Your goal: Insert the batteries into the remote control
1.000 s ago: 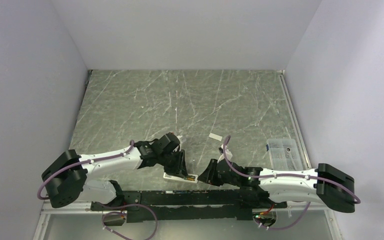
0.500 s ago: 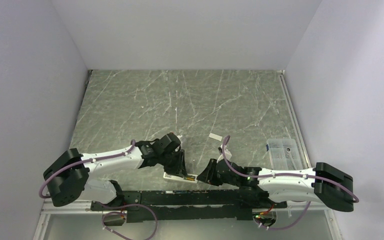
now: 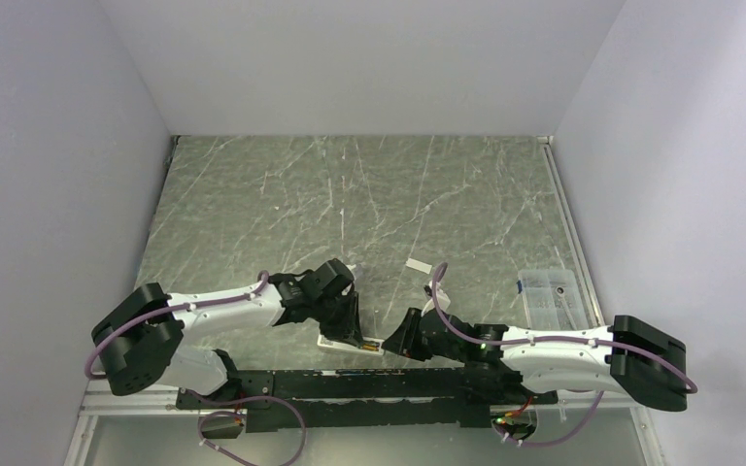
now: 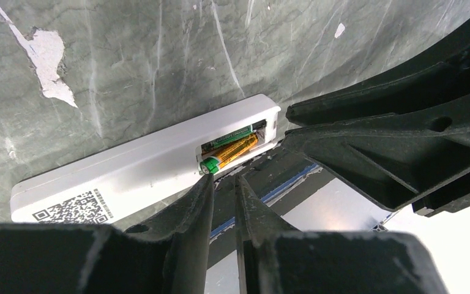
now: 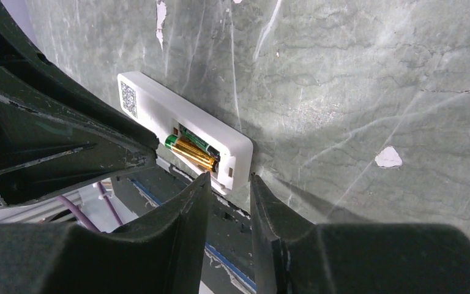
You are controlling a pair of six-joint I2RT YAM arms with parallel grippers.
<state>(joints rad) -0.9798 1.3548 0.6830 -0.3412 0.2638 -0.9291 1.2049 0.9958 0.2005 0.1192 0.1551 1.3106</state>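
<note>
The white remote control (image 3: pixel 335 342) lies back-up near the table's front edge, also in the left wrist view (image 4: pixel 128 174) and the right wrist view (image 5: pixel 159 110). Two batteries (image 4: pixel 232 150) lie side by side in its open recess, a gold-green one in front and a darker one behind (image 5: pixel 191 147). My left gripper (image 3: pixel 352 328) (image 4: pixel 223 179) is nearly shut and empty, with one fingertip (image 4: pixel 207 179) at the green end of the gold battery. My right gripper (image 3: pixel 400 340) (image 5: pixel 231 177) is slightly open and empty, just off the remote's right end.
A small flat white cover piece (image 3: pixel 416 264) lies farther back on the marbled table (image 3: pixel 350 194). A clear plastic box (image 3: pixel 549 296) stands at the right. The black rail (image 3: pixel 369 383) runs along the near edge, just in front of the remote.
My left arm's elbow has shifted a little to the right. Both grippers and the remote stay about where they were.
</note>
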